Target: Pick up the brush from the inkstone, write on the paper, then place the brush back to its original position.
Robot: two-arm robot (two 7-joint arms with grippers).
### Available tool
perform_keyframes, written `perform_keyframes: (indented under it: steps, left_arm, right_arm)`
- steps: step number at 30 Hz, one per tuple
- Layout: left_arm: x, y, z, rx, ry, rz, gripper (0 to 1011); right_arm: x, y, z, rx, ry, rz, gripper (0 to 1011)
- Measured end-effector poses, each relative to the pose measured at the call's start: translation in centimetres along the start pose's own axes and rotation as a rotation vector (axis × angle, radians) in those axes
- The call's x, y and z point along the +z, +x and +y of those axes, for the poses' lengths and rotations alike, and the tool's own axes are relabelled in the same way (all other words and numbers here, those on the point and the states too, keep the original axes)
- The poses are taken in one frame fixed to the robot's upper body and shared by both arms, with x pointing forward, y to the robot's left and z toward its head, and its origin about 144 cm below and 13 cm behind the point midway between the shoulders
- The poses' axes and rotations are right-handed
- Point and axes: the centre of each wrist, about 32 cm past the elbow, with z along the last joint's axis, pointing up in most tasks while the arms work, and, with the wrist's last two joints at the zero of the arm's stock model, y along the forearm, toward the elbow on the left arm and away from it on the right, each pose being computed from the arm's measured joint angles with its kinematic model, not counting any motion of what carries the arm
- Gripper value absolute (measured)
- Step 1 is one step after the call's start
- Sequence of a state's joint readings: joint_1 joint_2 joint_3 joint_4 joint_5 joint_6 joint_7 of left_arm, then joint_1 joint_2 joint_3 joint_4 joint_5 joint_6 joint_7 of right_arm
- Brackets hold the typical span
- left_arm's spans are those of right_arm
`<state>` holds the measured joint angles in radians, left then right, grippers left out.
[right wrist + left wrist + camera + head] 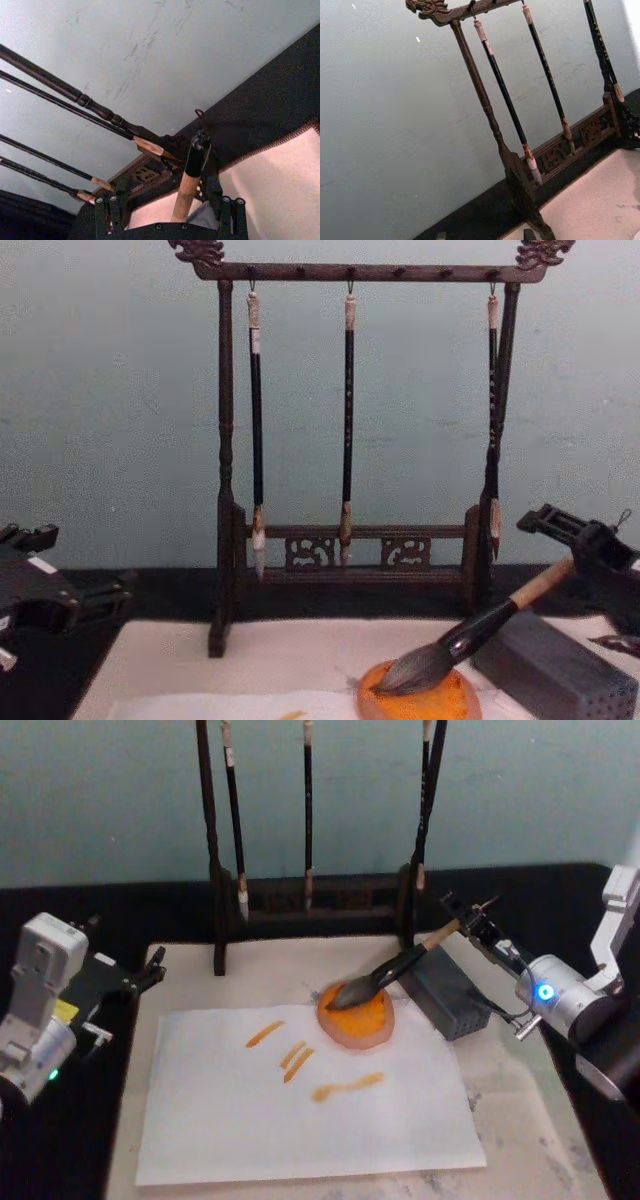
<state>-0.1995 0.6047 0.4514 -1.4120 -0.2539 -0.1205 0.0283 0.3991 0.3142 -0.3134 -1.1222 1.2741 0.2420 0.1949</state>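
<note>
Head view shows your right end effector open around the brush handle at far right, tuft lying in the inkstone, which touches the paper. Your left end effector waits at the left; it is fully open.

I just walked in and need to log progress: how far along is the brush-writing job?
Writing looks done: four orange strokes mark the paper. In hand: nothing; the right gripper is open around the brush handle, tuft resting on the inkstone. Still to do: pull back. The left gripper sits idle beside the mat.
</note>
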Motion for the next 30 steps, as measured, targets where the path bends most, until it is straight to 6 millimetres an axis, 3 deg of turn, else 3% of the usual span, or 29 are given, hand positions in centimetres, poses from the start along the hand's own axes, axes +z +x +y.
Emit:
perform_keyframes:
  steps: [20,30]
  left_arm:
    - [0.0,0.0,0.0,0.0,0.0,0.0,1001]
    - [0.0,0.0,0.0,0.0,0.0,0.0,1001]
  right_arm:
    - [-0.7,-0.1,-4.7,-0.009,0.013,0.006,1000]
    - [-1.6,-2.8,-6.1,0.008,0.049,-0.279,1000]
